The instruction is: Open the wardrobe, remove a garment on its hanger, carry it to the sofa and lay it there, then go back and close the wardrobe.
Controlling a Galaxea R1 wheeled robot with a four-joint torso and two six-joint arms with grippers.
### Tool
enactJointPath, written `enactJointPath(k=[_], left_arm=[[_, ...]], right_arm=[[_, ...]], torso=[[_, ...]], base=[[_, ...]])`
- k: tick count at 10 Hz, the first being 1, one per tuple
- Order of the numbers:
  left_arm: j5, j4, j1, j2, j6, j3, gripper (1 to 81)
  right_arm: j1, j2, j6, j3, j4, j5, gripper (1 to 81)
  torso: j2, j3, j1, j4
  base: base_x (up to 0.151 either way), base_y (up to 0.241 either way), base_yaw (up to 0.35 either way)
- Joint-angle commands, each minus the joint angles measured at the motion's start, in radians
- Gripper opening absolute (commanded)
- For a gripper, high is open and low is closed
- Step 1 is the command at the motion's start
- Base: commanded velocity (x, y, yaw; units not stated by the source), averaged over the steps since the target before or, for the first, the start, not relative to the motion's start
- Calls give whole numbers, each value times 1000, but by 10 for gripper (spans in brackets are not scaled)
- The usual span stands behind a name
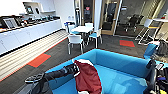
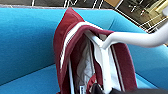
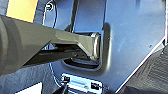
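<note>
My left hand (image 1: 73, 68) reaches out over the near edge of the sofa (image 1: 125, 62), pinching the garment (image 1: 86, 77) up by its hanger (image 2: 130, 38). From my head I see the dark arm come in from the left and end right at the jacket's collar, with the maroon cloth and a white sleeve hanging down from it in front of the blue seat. Through my left wrist, the collar gapes open toward me, the pale lining showing inside, and the white hanger's neck curves away past the striped trim, with the sofa's blue back behind it. I cannot tell whether the hem touches the cushion.

My right arm hangs low at the right edge of my head's view, beside the sofa's arm; that hand is spread.

Beyond the sofa stand white chairs (image 1: 75, 40) around a small white table (image 1: 82, 28). A long white counter (image 1: 27, 31) runs along the left wall, and orange patches (image 1: 38, 60) mark the dark floor.
</note>
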Motion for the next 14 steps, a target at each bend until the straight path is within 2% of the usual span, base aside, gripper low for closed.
enactJointPath(k=[1,3,4,5,6,8,9,12,13,14], left_arm=[[-6,87,-120,-37,5,20,10],[-15,92,-100,-76,-3,17,10],[-15,92,-95,-89,-6,14,10],[-15,90,-91,-102,-8,13,10],[-15,92,-80,-115,-6,17,10],[-15,95,-48,-128,-3,13,10],[-17,94,-31,-143,-1,17,10],[-20,116,32,-174,2,19,10],[-21,139,49,-175,0,20,811],[-21,143,57,-174,0,20,811]], right_arm=[[10,-1,-4,6,-14,-59,811],[10,4,-4,3,-14,-58,811],[10,5,-4,0,-16,-58,811],[8,7,-4,-1,-16,-58,811],[6,7,-4,-1,-14,-58,811],[3,7,-4,-1,-14,-58,811],[3,8,-4,-1,-14,-58,811],[3,14,-4,-1,-16,-58,811],[5,16,-4,-1,-16,-58,811],[6,17,-4,-1,-16,-58,811]], torso=[[0,0,0,0],[0,0,0,0],[0,-36,0,26],[0,-38,0,67],[0,-11,0,11],[0,-21,0,51],[0,-22,0,59],[0,-22,0,58],[0,-22,0,58],[0,-22,0,58]], base=[[0,0,0],[0,0,0],[0,0,0],[0,0,0],[0,0,0],[0,0,0],[0,0,0],[0,0,0],[0,0,0],[0,0,0]])
